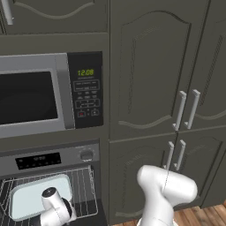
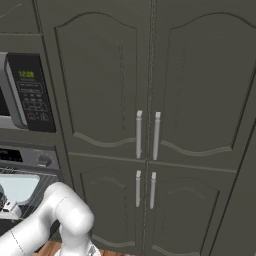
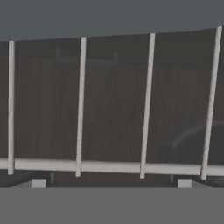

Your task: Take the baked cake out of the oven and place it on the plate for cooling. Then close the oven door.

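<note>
Left of the claw [image 3: 112, 186], in the left base view, sits the flat pale whitish-blue rounded-rectangular baking tray [image 1: 33, 197] with its lighter raised rim, lying on the thin silver wire oven rack [image 1: 84, 187] inside the dark built-in oven with the silver control strip [image 1: 53, 160]; the white wrist hangs over the tray's right half, and I can't tell whether it touches. Claw tips stand wide apart at the bottom of the hand view, gripping nothing, nose-on to pale rack bars over a dark, faintly ribbed surface. Risks, my read: the camera faces rack, not cake, so closing here could pinch a wire and drag the rack; the baking tray is a low slab with a shallow rim, little to pinch, likely to tilt or slide off smooth tips; the wires give an uneven bed and the slab's edge could snag on them when lifted. Oven door and plate: can't locate them from here, so transfer path is unverified. Above the claw, a silver-framed microwave with dark window and green clock [image 1: 48, 95], glossy and hard. Right of the claw, matte dark grey panelled cabinet doors [image 2: 150, 90] with slim vertical silver bar handles [image 2: 148, 135]; an elbow swing on retreat could clip them.
</note>
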Available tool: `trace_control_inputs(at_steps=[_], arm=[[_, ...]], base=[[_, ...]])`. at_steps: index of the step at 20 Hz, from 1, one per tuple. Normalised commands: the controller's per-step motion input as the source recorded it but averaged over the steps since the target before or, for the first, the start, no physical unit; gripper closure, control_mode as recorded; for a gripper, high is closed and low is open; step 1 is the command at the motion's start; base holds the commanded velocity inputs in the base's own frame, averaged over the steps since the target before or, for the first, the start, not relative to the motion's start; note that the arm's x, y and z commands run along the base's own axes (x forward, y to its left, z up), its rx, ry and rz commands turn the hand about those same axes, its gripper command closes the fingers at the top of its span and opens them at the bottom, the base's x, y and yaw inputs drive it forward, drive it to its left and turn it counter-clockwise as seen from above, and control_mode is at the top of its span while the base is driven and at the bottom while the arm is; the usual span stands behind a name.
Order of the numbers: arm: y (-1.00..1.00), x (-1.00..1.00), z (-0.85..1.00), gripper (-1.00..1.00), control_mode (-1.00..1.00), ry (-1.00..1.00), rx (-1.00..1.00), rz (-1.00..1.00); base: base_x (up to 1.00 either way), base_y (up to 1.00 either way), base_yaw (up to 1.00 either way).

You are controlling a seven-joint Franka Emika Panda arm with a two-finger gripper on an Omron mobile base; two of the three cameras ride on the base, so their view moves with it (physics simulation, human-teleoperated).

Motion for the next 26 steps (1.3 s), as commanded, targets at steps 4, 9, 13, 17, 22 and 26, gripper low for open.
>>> trace_control_inputs(at_steps=[4,9,13,17,22,26], arm=[[0.06,0.25,-0.17,-1.00,-1.00,-0.01,0.00,-0.02],[0.07,0.25,-0.16,-1.00,-1.00,-0.03,0.00,-0.02],[0.05,0.37,-0.06,-1.00,-1.00,-0.14,0.00,-0.01],[0.02,0.46,0.00,-1.00,-1.00,-0.19,0.04,-0.03],[0.04,0.39,0.00,-1.00,-1.00,-0.19,0.02,-0.04],[0.10,0.36,0.02,-1.00,-1.00,-0.15,0.01,-0.04]], base=[[0.00,0.00,0.00],[0.00,0.00,0.00],[0.00,0.00,0.00],[0.00,0.00,0.00],[0.00,0.00,0.00],[0.00,0.00,0.00]])
